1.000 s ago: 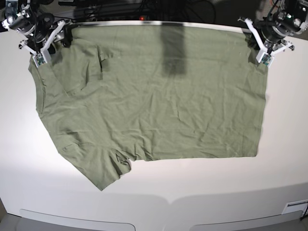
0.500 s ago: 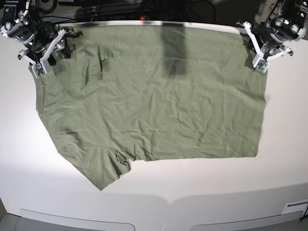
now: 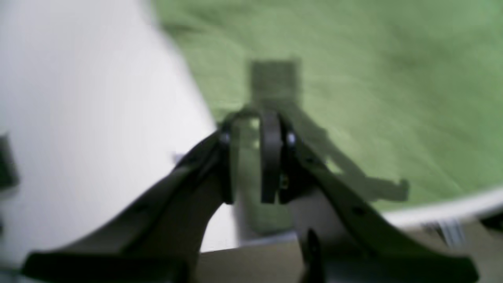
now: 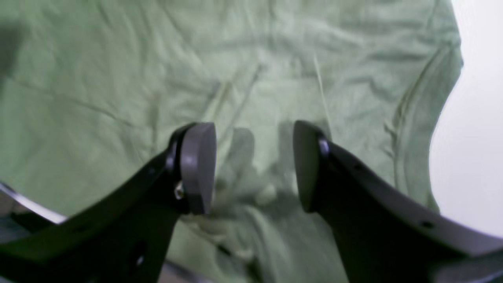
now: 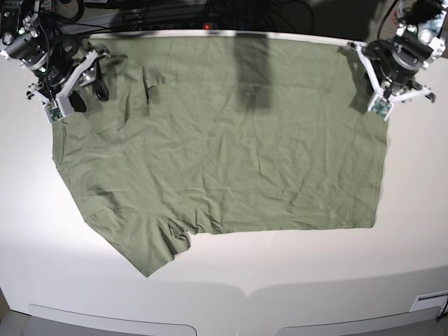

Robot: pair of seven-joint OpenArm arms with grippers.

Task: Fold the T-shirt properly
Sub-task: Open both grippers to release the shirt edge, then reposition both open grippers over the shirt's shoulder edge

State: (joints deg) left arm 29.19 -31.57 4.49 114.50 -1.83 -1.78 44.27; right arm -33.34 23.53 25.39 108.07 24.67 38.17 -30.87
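The sage-green T-shirt (image 5: 224,154) lies spread flat and wrinkled on the white table (image 5: 294,280), neck and sleeves toward the left, hem toward the right. My right gripper (image 5: 87,94) hovers over its far-left shoulder. In the right wrist view the gripper (image 4: 255,169) is open, with only creased T-shirt (image 4: 118,78) showing under its jaws. My left gripper (image 5: 378,91) hangs over the far-right hem corner. In the blurred left wrist view the gripper (image 3: 251,157) has its jaws a narrow gap apart, the T-shirt (image 3: 373,78) seen through them, its shadow on the cloth.
Dark cables and equipment (image 5: 175,14) sit behind the table's far edge. A dark shadow band (image 5: 252,70) falls on the shirt's far middle. Bare white table (image 3: 78,98) lies beside the hem corner and table (image 4: 479,137) beside the shoulder.
Both arms have shifted a little at the far corners, and the right gripper's black fingers now show spread over the shoulder. The shirt's far-left edge has settled slightly; the rest lies as before.
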